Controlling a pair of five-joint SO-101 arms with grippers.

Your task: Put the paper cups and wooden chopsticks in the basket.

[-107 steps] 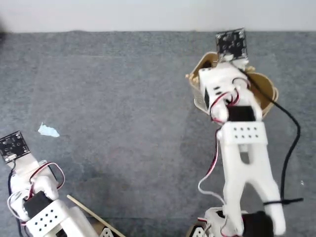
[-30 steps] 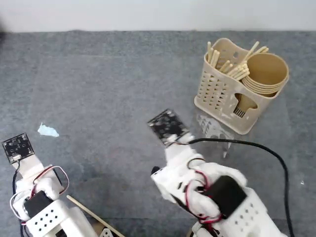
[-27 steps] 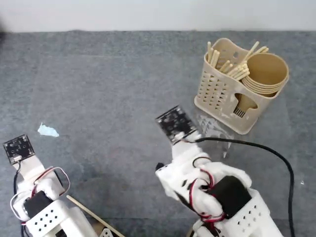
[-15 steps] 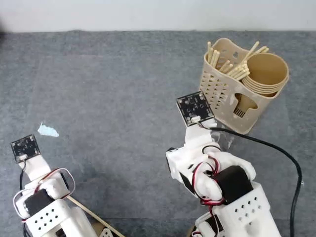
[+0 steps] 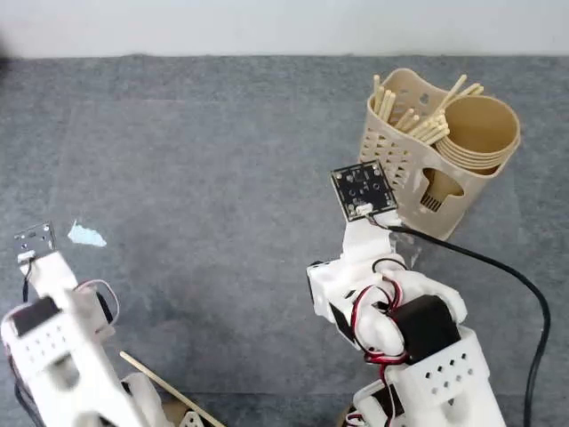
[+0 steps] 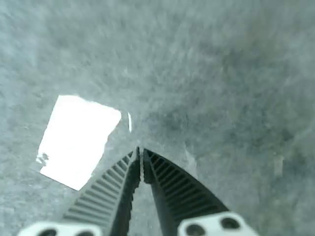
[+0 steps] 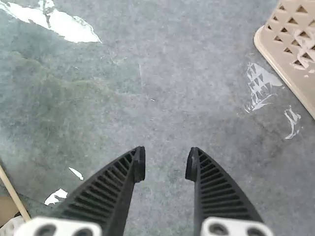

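Observation:
The beige basket [image 5: 391, 165] stands at the back right, holding a stack of paper cups [image 5: 480, 129] and several wooden chopsticks [image 5: 418, 120]. One wooden chopstick [image 5: 169, 387] lies on the mat at the front left, beside the left arm's base; its end [image 7: 10, 191] shows in the right wrist view. My right gripper [image 7: 165, 164] is open and empty, well above the bare mat just short of the basket's corner [image 7: 295, 54]. My left gripper [image 6: 140, 153] is shut with nothing in it, above the mat at the front left.
A small pale blue scrap [image 5: 86, 235] lies on the grey mat at the left. A bright glare patch [image 6: 78, 140] lies on the mat's clear cover near the left gripper. A black cable [image 5: 498, 267] runs past the basket's front.
The right arm withdrew from over the basket to the front, then swung its wrist back toward the basket. In the last half second the left arm came down and its gripper shifted right.

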